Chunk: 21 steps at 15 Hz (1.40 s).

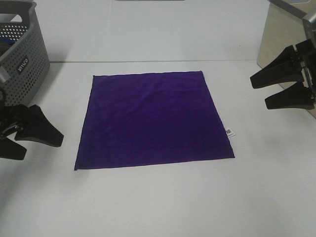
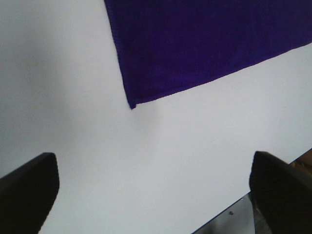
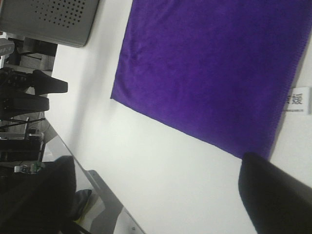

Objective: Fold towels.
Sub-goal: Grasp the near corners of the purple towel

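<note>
A deep purple square towel (image 1: 153,120) lies flat and unfolded in the middle of the white table. A small white tag (image 1: 229,132) sticks out of its right edge. My left gripper (image 1: 42,140) is open and empty at the left table edge, apart from the towel's near left corner (image 2: 131,105). My right gripper (image 1: 261,90) is open and empty at the right, above the table, apart from the towel's right side. The towel (image 3: 214,73) and its tag (image 3: 295,101) also show in the right wrist view.
A grey perforated basket (image 1: 22,54) stands at the back left, also in the right wrist view (image 3: 53,19). A beige surface (image 1: 279,34) stands at the back right. The table's near edge (image 2: 229,214) shows in the left wrist view.
</note>
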Available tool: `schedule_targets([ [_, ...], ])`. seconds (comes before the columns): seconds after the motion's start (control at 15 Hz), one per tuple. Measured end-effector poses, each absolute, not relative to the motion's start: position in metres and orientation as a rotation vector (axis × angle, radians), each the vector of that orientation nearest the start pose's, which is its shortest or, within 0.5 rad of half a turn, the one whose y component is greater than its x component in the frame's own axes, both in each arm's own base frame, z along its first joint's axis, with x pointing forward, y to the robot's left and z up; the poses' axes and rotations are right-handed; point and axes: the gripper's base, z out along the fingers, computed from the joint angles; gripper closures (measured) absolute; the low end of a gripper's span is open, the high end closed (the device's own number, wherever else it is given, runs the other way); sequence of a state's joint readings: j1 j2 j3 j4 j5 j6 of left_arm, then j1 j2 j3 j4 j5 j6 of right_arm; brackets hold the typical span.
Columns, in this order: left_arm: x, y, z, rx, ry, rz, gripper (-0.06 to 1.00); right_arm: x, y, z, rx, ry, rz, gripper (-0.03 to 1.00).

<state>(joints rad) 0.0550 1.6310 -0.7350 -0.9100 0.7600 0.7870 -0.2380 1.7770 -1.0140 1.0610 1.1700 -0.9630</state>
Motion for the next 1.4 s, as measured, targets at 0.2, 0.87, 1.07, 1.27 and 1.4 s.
schedule_targets([
  [0.2,0.277,-0.038,0.142,0.056,2.766,-0.887,-0.04,0.322,0.012,0.177,-0.219,2.673,1.072,0.09],
  [0.87,0.281,-0.036,0.131,0.036,2.782,-0.848,-0.04,0.325,0.053,0.151,-0.246,2.855,0.890,0.09],
  [1.07,0.283,-0.036,0.131,0.037,2.778,-0.847,-0.04,0.332,0.048,0.148,-0.141,2.841,0.781,0.09],
  [1.27,0.302,-0.035,0.127,0.040,2.769,-0.844,-0.04,0.345,0.046,0.135,-0.173,2.870,0.758,0.09],
  [1.4,0.313,-0.035,0.121,0.042,2.771,-0.854,-0.04,0.357,0.047,0.122,-0.198,2.906,0.784,0.09],
])
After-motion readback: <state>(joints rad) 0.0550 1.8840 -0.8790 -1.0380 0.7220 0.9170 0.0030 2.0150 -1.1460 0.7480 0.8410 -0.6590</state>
